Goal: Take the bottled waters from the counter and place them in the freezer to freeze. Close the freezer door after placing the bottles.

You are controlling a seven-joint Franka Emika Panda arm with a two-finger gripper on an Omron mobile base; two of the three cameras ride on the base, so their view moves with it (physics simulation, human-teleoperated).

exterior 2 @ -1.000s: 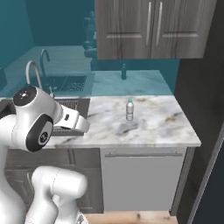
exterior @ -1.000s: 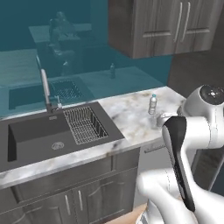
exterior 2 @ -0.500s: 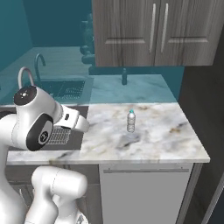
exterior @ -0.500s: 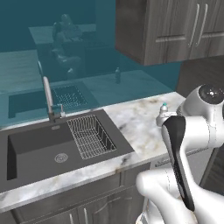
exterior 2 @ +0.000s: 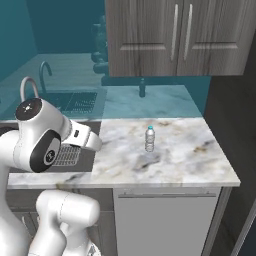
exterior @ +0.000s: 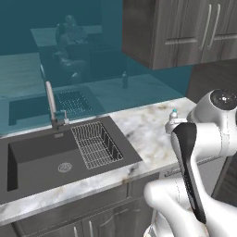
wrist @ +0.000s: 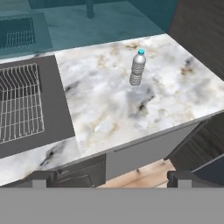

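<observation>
The gripper [wrist: 112, 179] hung above the front edge of the counter [wrist: 113, 109], its two dark fingertips [wrist: 41, 178] spread wide apart with nothing between them and touching nothing. Beyond it, well apart, one bottled water [wrist: 138, 67] stood upright on the marble, toward the far right part of the top, clear of the sink [wrist: 30, 109] and its wire rack [wrist: 19, 103] to the left.

In the right base view the bottle [exterior 2: 149, 138] stood alone near the middle of the counter [exterior 2: 200, 160], with grey wall cabinets [exterior 2: 175, 37] above and a teal backsplash [exterior 2: 150, 100] behind. The left base view showed the faucet [exterior: 51, 104] and the whole dark sink [exterior: 41, 157], while the arm [exterior: 203, 152] hid all but the bottle's blue cap [exterior: 174, 112] and shoulder. A pale panel [exterior 2: 165, 220] sat under the counter.
</observation>
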